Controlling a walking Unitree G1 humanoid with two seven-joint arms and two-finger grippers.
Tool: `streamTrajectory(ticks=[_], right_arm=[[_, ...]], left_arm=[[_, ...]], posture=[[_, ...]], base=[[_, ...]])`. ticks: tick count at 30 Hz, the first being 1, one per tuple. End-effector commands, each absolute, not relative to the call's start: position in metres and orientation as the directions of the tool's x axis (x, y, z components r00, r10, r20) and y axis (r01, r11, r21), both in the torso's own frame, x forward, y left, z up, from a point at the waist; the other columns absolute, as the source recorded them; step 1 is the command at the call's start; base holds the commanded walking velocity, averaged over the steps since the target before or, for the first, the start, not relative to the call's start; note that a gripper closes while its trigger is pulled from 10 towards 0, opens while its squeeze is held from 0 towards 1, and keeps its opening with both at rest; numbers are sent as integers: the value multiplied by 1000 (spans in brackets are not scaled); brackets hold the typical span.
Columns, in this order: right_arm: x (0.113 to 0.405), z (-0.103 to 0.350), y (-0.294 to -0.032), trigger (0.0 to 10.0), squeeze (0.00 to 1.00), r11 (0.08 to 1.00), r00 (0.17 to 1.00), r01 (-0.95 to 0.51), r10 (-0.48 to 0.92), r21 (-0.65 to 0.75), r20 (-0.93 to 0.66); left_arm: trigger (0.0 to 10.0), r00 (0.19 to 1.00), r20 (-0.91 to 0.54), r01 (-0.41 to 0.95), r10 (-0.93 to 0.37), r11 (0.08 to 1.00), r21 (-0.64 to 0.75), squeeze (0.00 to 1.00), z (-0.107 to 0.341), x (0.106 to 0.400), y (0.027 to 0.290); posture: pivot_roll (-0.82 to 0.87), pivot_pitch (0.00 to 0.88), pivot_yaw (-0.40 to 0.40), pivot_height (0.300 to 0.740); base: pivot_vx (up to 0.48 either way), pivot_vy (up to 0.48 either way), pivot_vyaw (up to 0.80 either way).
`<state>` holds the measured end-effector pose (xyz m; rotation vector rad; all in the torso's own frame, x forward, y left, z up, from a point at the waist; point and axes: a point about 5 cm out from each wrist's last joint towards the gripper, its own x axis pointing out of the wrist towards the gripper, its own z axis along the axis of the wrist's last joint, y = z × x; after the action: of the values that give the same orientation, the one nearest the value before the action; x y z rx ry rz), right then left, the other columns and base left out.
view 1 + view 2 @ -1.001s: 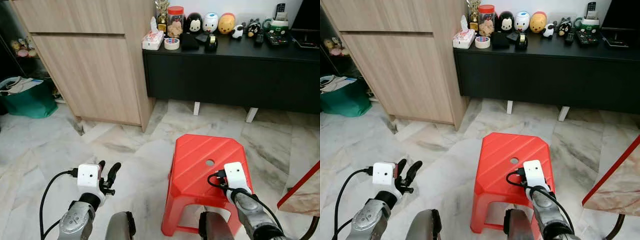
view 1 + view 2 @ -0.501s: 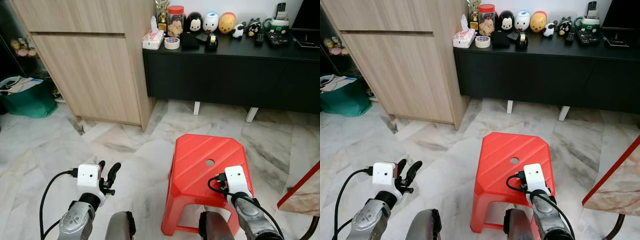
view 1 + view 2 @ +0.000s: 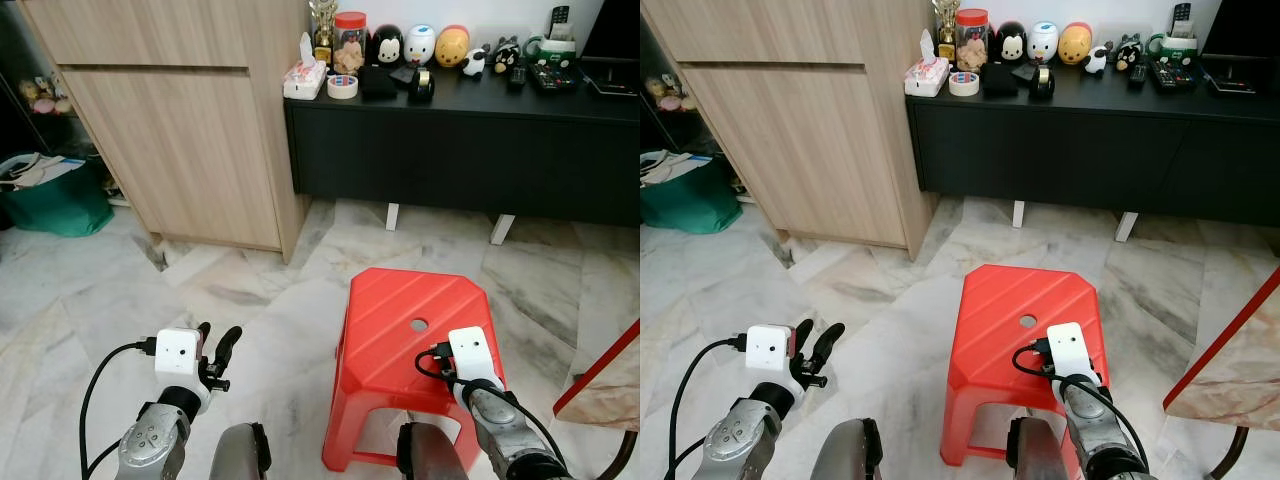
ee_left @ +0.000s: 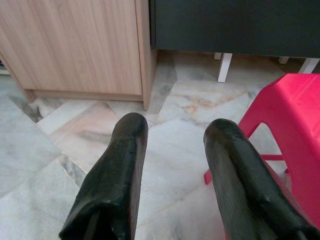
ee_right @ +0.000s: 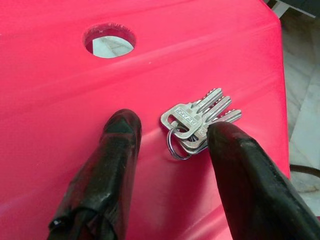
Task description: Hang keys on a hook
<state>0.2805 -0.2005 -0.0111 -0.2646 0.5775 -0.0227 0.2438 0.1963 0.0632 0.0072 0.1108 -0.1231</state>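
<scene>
Under right gripper (image 5: 170, 150): red stool (image 3: 400, 330), fingers spread, keys (image 5: 200, 122) lying flat between the tips, just beside one finger (image 5: 240, 165), not pinched.
Keys: silver bunch on a ring, on the stool top near its right edge, hole (image 5: 109, 40) beyond the fingertips.
Stool edges: right rim close past the keys, dropping to marble floor (image 3: 250, 290); front rim near the robot's legs.
Left gripper (image 3: 216, 350): at about stool-top height over bare floor, fingers spread, holding nothing; wide open floor ahead of it.
Ahead of left gripper: wooden cabinet (image 3: 190, 130), its corner meeting a black sideboard (image 3: 460, 140) on white feet.
Sideboard top: tissue box (image 3: 303, 78), tape roll (image 3: 343, 86), jar (image 3: 351, 42), round figurines (image 3: 421, 44), remotes.
Far left: green bag (image 3: 55, 200) on the floor beside the cabinet.
Far right: red-edged table corner (image 3: 605, 385), close beside the stool.
Change from a second ago: right wrist camera block marginally lower over the stool; left gripper in the same spot; small camera shift, nothing else moved.
</scene>
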Motion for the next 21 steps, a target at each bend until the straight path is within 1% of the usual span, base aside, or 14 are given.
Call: streamTrajectory(ticks=[1,3,4,21], right_arm=[[279,-15,-198,2078,0,964,817,-70,-93,-258,-569],[279,-15,-197,275,0,964,816,-72,-91,-256,-571],[280,-15,-197,0,0,964,815,-74,-90,-255,-573],[279,-16,-197,0,0,964,809,-72,-94,-256,-581]], left_arm=[[10000,985,-127,116,-114,993,7,0,60,243,200],[10000,985,-127,115,-113,993,8,0,60,243,200],[10000,985,-127,115,-113,993,9,0,60,243,201],[10000,985,-130,114,-111,993,14,0,59,242,202]], posture=[[34,32,35,577],[34,33,37,577],[35,33,36,577],[37,37,39,577]], base=[[0,0,0],[0,0,0],[0,0,0],[0,0,0]])
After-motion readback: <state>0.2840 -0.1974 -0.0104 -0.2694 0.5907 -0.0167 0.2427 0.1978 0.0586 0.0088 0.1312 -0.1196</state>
